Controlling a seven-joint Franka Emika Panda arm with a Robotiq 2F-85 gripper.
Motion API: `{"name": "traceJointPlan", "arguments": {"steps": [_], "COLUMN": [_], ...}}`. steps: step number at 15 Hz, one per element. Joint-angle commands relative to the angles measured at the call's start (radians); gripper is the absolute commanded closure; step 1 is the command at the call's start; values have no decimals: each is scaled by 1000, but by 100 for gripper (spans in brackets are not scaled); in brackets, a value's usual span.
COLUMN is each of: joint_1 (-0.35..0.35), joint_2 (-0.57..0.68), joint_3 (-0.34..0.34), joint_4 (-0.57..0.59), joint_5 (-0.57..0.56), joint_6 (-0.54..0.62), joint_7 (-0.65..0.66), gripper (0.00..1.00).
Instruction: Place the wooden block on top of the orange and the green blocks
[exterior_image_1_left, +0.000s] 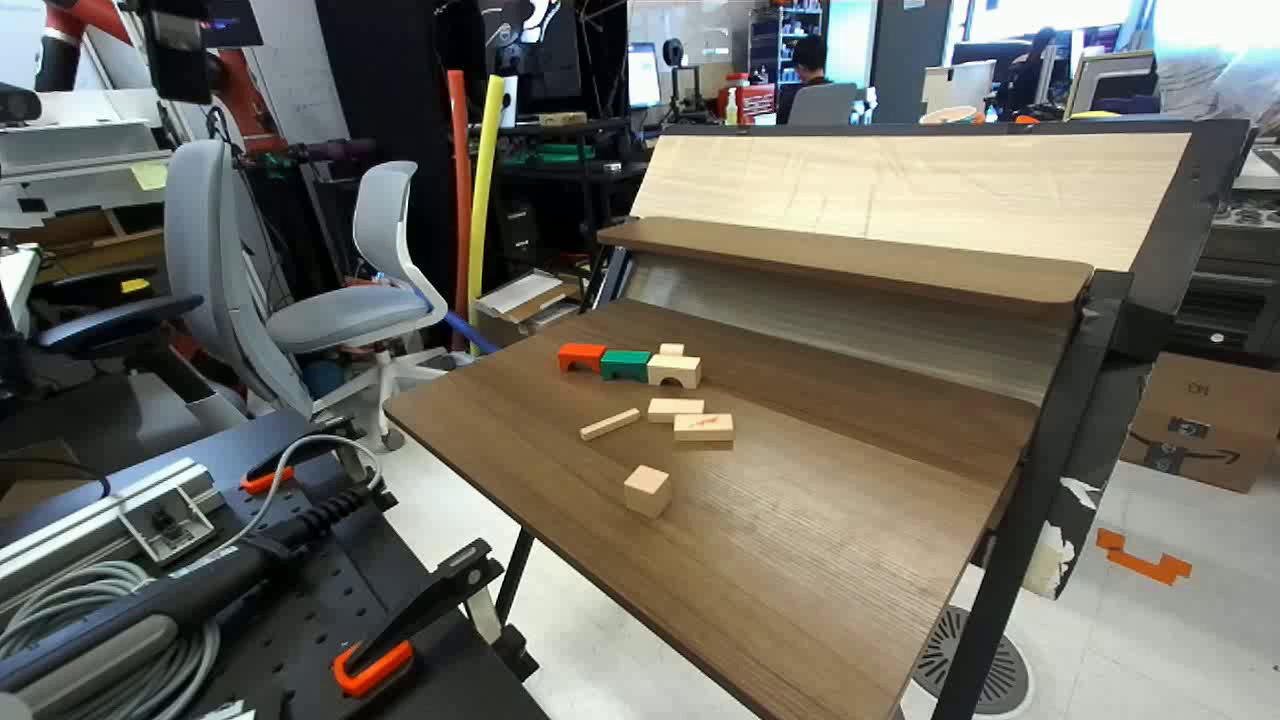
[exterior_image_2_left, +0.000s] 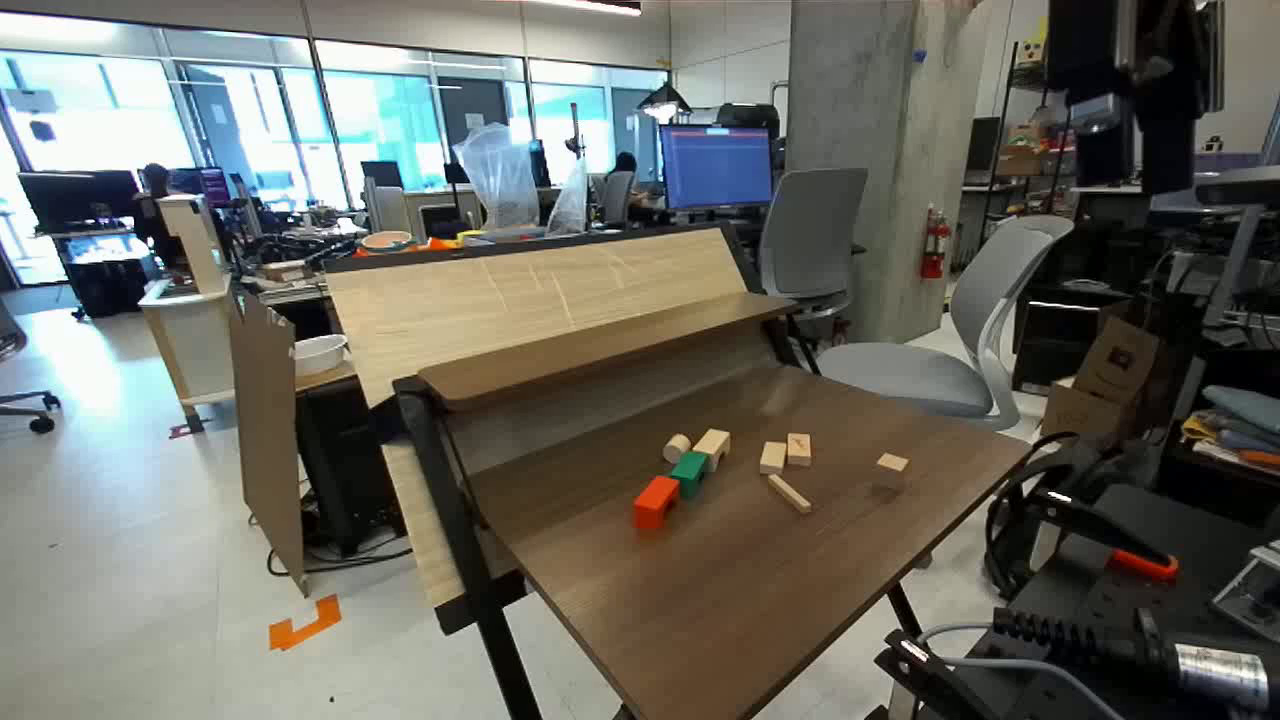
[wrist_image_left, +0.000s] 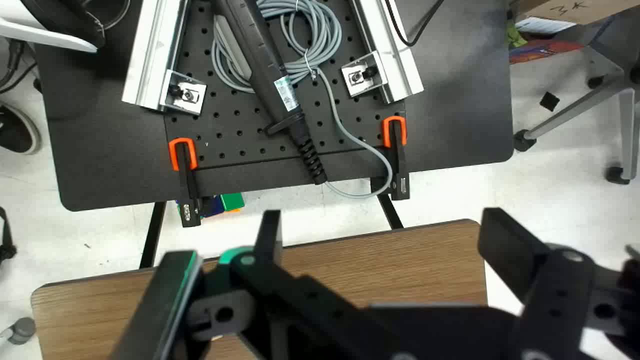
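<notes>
With the gripper (wrist_image_left: 382, 222) spread and empty, a wrong pick threatens, since several wooden blocks (exterior_image_1_left: 703, 428) lie on the table (exterior_image_1_left: 790, 490) (which is meant isn't clear), and an off-centre release atop the orange block (exterior_image_1_left: 581, 357) and green block (exterior_image_1_left: 626, 365) could topple the chosen one.

The black pincer (wrist_image_left: 382, 237) has blocky fingers (wrist_image_left: 507, 250), round grey screw heads (wrist_image_left: 572, 255) and green edging (wrist_image_left: 233, 254).

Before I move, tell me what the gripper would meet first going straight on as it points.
Probably the black bench, near the corded end of the dark tool; the gripper seems to point down that way. Depth is unclear, so the edge of the brown tabletop is possible.
</notes>
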Motion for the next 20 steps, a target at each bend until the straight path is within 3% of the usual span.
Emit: {"name": "traceJointPlan", "arguments": {"steps": [1, 15, 18, 20], "joint_1": [-17, -17, 12, 20], "joint_2": [1, 1, 44, 108], "joint_3": [15, 15, 81, 137], "joint_4": [1, 2, -23, -19], "joint_5": [6, 6, 83, 163], "joint_6": [-1, -1, 75, 194], "joint_7": [-7, -7, 123, 244], "gripper": [0, 0, 0, 0]}}
